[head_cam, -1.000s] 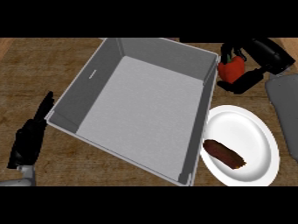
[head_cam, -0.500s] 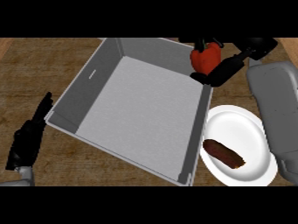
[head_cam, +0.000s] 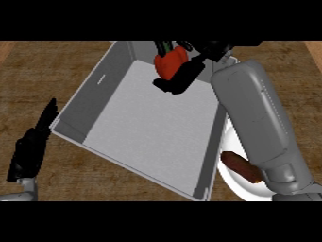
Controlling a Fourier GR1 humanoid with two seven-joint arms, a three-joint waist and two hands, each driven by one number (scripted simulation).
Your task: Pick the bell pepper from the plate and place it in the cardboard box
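A red bell pepper (head_cam: 167, 64) with a green stem is held over the far end of the grey box (head_cam: 93, 85), above its inside. My right hand (head_cam: 185, 72) is shut on the pepper, its black fingers curled round it, and the grey forearm reaches in from the lower right. The white plate (head_cam: 234, 185) lies to the right of the box, mostly hidden by that forearm. My left hand (head_cam: 29, 150) rests open at the lower left, beside the box's left wall.
A brown sausage-like piece (head_cam: 240, 167) lies on the plate. The box takes up the middle of the wooden counter (head_cam: 31, 75). Bare wood shows on the left and at the far right.
My right hand has carried the pepper leftward from beside the box's right wall to above its inside. The forearm now covers more of the plate. The left hand has stayed still.
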